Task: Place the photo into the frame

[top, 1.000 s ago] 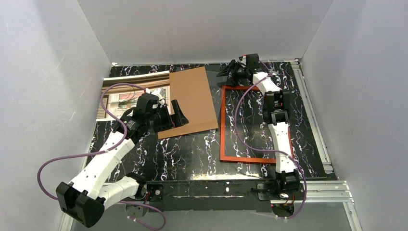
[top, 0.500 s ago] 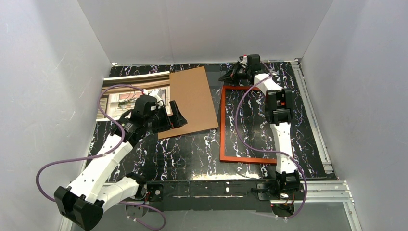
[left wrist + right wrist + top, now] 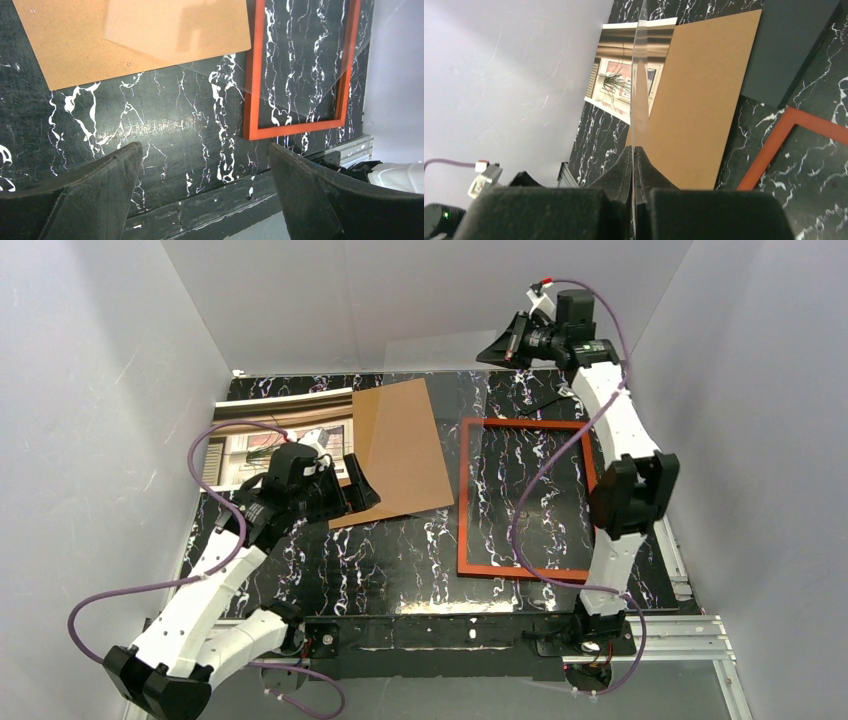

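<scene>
Surroundings: a black table (image 3: 400, 560) veined with white, closed in by plain pale walls (image 3: 420, 300).
Frame: the frame (image 3: 466, 500) lies flat on the table, a thin orange-red border with marble showing through its opening.
Board: a plain brown cardboard board (image 3: 400, 450) lies just left of the frame, slightly skewed.
Photo: the photo (image 3: 245, 452) lies picture side up, left of the frame beyond the board, and the board overlaps its right edge. The window and the potted plant show.
Right gripper: the right gripper (image 3: 487, 355) is high above the frame's far edge, its fingers pinched tight on one edge of a clear sheet (image 3: 640, 85).
Clear sheet: it hangs in the air over the frame's far-left corner and the board.
Left gripper: the left gripper (image 3: 352, 485) hovers left of the frame, over the board's near-left corner. Its fingers are spread wide with nothing between them.
</scene>
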You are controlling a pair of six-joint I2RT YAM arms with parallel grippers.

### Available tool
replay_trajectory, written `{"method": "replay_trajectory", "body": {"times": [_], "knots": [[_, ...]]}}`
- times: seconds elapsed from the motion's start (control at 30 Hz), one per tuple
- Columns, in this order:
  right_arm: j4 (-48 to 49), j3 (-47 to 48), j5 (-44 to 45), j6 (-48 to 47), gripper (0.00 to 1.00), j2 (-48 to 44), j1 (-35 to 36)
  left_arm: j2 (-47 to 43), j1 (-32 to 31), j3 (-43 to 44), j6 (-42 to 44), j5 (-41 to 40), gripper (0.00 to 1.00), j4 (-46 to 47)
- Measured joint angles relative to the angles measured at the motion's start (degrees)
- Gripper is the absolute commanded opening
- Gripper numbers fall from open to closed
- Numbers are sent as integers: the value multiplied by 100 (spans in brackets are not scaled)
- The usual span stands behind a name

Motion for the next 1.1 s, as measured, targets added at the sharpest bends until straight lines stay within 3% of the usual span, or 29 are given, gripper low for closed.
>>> {"method": "replay_trajectory", "body": {"times": [0.3, 0.57, 1.1], "knots": [[-820, -1032, 190, -658, 1, -2208, -2, -540, 2, 210, 160, -221, 100, -264], [-1235, -2105, 122, -857, 1, -4087, -2, -1521, 0, -483, 597, 177, 100, 629], [-1735, -2446, -883, -619, 1, -5523, -2, -1530, 0, -564, 1202, 1620, 100, 1456]]}}
